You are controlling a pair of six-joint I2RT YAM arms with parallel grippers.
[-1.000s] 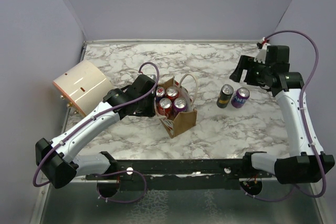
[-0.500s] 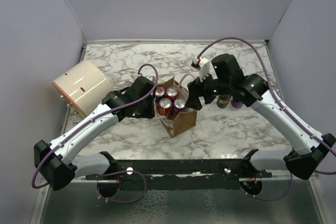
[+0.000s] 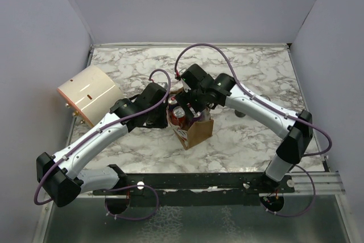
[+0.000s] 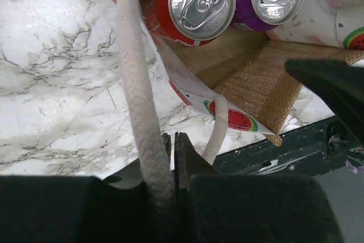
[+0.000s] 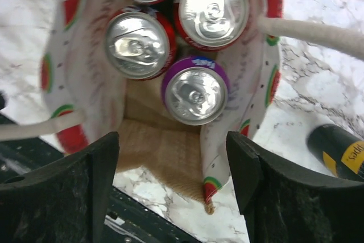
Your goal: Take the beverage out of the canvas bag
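Observation:
The brown canvas bag [image 3: 196, 129] stands open at the table's middle. It holds several upright cans, among them a purple can [image 5: 195, 90] and red cans [image 5: 139, 44]. My left gripper [image 3: 166, 113] is at the bag's left side, shut on one white rope handle [image 4: 136, 83], which runs taut into its jaws [image 4: 172, 140]. My right gripper [image 3: 189, 109] hovers directly over the bag's mouth, open and empty. In the right wrist view [image 5: 173, 180] its fingers [image 5: 96, 186] straddle the bag's near end, below the purple can. The cans also show in the left wrist view [image 4: 196, 4].
A large cream cylinder [image 3: 88, 94] lies at the left, behind the left arm. A black can [image 5: 338, 152] stands on the marble just right of the bag. Grey walls enclose the table on three sides.
My right arm has swung from the far right of the table, past the two loose cans, to above the bag's mouth. The left arm and the bag have stayed put.

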